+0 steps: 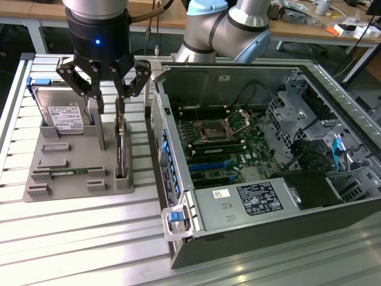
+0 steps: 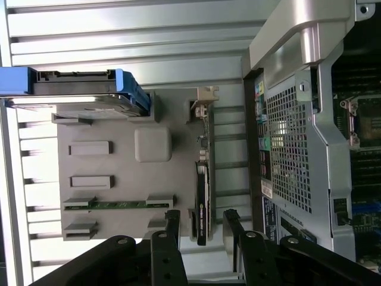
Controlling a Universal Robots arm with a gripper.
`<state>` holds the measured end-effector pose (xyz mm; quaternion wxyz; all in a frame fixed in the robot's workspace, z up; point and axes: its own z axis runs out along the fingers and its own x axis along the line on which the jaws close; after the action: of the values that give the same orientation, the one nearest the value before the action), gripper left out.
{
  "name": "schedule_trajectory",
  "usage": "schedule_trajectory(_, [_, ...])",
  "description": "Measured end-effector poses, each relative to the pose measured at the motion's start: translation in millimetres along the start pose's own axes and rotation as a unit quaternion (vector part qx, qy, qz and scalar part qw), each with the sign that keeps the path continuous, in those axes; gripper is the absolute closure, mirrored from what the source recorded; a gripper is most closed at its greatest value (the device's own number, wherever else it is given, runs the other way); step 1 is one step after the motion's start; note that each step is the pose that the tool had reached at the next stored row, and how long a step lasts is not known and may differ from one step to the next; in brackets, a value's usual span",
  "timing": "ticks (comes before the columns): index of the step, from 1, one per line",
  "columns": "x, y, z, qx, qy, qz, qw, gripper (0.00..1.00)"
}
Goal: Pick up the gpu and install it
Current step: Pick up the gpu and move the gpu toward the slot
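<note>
- Early stage: gpu [image 1: 121, 152] not lifted yet, stands on edge in a slot at the side of the grey tray [image 1: 71, 179]
- Gripper [image 1: 107, 106] just above tray, jaws part open, straddling gpu's top end, pinching nothing
- PC case [image 1: 238, 77] beside tray is open, install not done
- gpu: thin, black shroud, green board, silver bracket at one end

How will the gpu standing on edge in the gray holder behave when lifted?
Probably stiff: the gpu is a rigid board with a cooler, so it should not flex. Standing on its thin edge in the gray holder, it may tip if nudged sideways. Exposed board edges look fragile; the open end effector hovers over it.
</note>
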<state>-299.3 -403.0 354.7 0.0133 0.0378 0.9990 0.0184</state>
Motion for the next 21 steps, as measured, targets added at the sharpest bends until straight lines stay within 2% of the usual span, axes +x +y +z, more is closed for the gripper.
schedule_trajectory(21, [0.2,-0.2,5.7,0.0000,0.0000,0.000,1.0000,0.58])
